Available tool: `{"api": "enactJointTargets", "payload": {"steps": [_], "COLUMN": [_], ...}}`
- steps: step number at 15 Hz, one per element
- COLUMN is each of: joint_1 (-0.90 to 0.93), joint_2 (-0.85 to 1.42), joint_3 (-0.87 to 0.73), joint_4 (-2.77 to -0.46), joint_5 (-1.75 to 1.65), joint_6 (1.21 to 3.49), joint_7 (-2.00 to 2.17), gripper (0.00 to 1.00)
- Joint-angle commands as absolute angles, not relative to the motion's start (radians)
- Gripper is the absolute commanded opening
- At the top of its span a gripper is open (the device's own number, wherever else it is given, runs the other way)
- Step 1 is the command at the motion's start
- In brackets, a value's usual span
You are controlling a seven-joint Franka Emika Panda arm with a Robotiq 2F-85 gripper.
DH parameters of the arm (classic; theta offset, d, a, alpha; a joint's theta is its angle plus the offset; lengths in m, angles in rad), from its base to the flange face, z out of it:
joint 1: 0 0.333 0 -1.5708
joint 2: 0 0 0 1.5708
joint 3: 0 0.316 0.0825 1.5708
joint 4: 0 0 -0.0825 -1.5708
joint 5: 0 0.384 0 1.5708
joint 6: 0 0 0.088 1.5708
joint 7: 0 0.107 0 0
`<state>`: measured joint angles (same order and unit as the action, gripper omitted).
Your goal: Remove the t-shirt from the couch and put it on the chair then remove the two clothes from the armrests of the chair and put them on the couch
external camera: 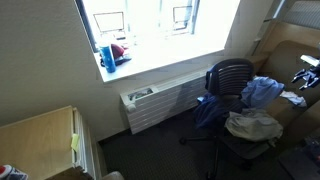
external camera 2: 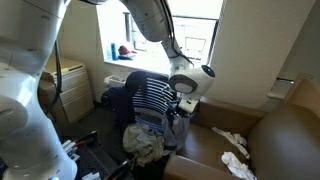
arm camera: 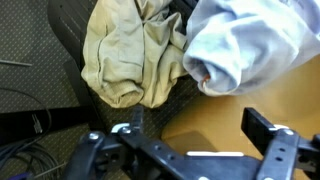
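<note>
A beige t-shirt (arm camera: pixel 128 55) lies crumpled on the seat of the black office chair (external camera: pixel 230 75); it shows in both exterior views (external camera: pixel 250 125) (external camera 2: pixel 145 143). A light blue cloth (arm camera: pixel 250 45) hangs over one armrest (external camera: pixel 262 92). A dark blue cloth (external camera: pixel 212 110) hangs over the opposite armrest (external camera 2: pixel 122 100). My gripper (arm camera: pixel 200 125) is open and empty. It hovers just above the light blue cloth and the brown couch edge, beside the chair (external camera 2: pixel 180 105). The brown couch (external camera 2: pixel 285 140) stands next to the chair.
White crumpled items (external camera 2: pixel 233 152) lie on the couch seat. A radiator (external camera: pixel 160 105) stands under the window behind the chair. A wooden cabinet (external camera: pixel 40 140) stands to the side. Cables (arm camera: pixel 30 150) lie on the dark carpet by the chair base.
</note>
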<state>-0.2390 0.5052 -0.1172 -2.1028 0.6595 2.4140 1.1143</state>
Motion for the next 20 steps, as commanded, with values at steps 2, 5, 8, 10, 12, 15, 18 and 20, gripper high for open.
{"api": "enactJointTargets", "payload": {"steps": [2,5,8,10,12,15,18,20], "joint_1": [-0.234,-0.177,-0.159,-0.183,-0.175,-0.157,-0.122,-0.09], "joint_2": [0.543,0.548,0.559,0.557,0.566,0.559,0.583,0.629], "joint_3": [-0.006,-0.051,-0.044,-0.04,-0.057,-0.081,-0.115,-0.164], "joint_4": [-2.121,-2.108,-2.108,-2.094,-2.077,-2.082,-2.073,-2.051], "joint_5": [0.968,0.997,1.012,1.065,1.101,1.082,1.045,0.992], "joint_6": [2.485,2.449,2.463,2.487,2.502,2.474,2.53,2.587], "joint_7": [0.865,0.864,0.857,0.774,0.758,0.784,0.834,0.927], "gripper": [1.0,1.0,1.0,1.0,1.0,1.0,1.0,1.0]}}
